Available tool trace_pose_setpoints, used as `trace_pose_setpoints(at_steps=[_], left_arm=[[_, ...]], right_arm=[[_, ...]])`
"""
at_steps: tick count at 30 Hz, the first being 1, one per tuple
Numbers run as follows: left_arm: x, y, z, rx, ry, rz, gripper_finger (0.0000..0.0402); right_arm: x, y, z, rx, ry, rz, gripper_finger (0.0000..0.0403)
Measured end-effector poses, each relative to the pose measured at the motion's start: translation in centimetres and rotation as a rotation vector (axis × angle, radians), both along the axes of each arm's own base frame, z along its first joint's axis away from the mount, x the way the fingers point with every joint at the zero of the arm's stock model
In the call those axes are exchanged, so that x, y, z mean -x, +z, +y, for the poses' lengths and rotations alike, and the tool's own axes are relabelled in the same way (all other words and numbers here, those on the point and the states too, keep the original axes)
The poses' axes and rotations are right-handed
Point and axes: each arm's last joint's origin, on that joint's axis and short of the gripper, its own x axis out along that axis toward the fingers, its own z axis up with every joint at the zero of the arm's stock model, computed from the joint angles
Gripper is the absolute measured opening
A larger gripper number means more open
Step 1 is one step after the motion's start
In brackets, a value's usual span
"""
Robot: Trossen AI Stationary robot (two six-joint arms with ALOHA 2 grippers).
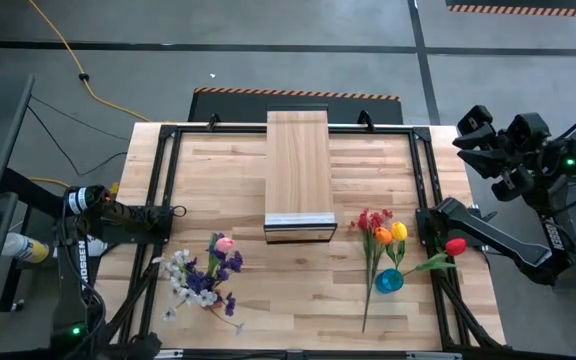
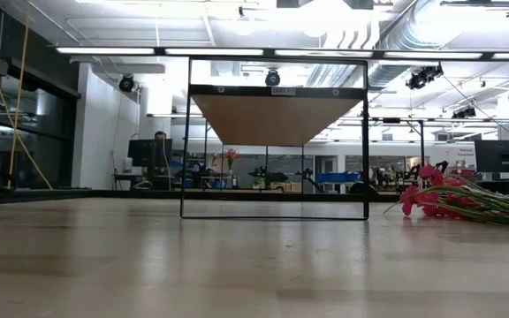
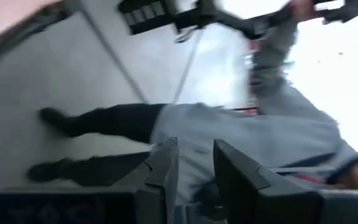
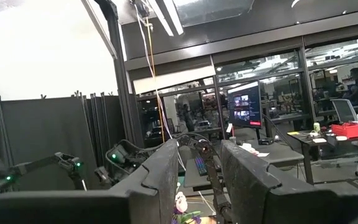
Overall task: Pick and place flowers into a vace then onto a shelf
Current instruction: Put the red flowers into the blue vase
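Counter (image 1: 298, 300) is pale wood slats, shelf (image 1: 297, 170) at its far middle. Flowers lie in two bunches, purple-white (image 1: 203, 275) near the left side, red-orange tulips (image 1: 388, 245) by a blue vase (image 1: 389, 281) on the right. Low view adds an office behind. Left gripper (image 3: 194, 165) moves and right gripper (image 4: 199, 168) parks off the counter's edges, fingers slightly spread, holding nothing.

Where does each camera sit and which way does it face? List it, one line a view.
High view: overhead, straight down on the table; left arm and right arm show.
Low view: table-top height, level toward the shelf; no arm shows.
Left wrist view: past the open left gripper at a blurred person.
Right wrist view: past the open right gripper into the room.
Shared: high and low both show shelf and flowers.
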Motion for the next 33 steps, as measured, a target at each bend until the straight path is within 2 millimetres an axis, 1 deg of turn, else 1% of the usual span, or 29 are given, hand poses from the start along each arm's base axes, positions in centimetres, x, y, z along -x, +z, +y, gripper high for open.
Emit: trace_pose_setpoints(at_steps=[4,7,10,13,18,22,24,27,33], left_arm=[[-0.2,1.6,-0.4,0.035,0.023,-0.129,0.0133],[-0.8,3.7,-0.1,0.042,0.061,-0.243,0.0133],[-1.3,5.6,0.1,-0.046,0.055,-0.351,0.0134],[-2.3,8.4,0.8,-0.136,0.04,-0.449,0.0133],[-4.0,13.4,2.6,-0.28,0.005,-0.626,0.0133],[-5.0,16.7,4.3,-0.356,-0.046,-0.73,0.0133],[-5.4,18.0,5.3,-0.399,-0.064,-0.758,0.0134],[-6.3,19.6,7.0,-0.441,-0.043,-0.768,0.0134],[-8.4,21.8,10.6,-0.521,0.03,-0.741,0.0133]], right_arm=[[0.0,0.0,0.0,0.002,-0.002,0.0,0.0114],[0.0,0.0,0.0,0.003,-0.002,-0.001,0.0114],[0.0,0.0,0.0,0.003,-0.006,-0.004,0.0114],[0.0,0.1,0.0,0.007,-0.006,-0.008,0.0114],[0.0,0.1,0.0,0.025,-0.009,-0.008,0.0114],[0.0,0.0,0.0,0.034,-0.008,-0.007,0.0114],[0.0,0.0,0.0,0.034,-0.008,-0.007,0.0114],[-0.1,0.0,0.0,0.037,0.007,0.003,0.0114],[-0.7,-0.1,-0.8,0.078,0.031,0.033,0.0114]])
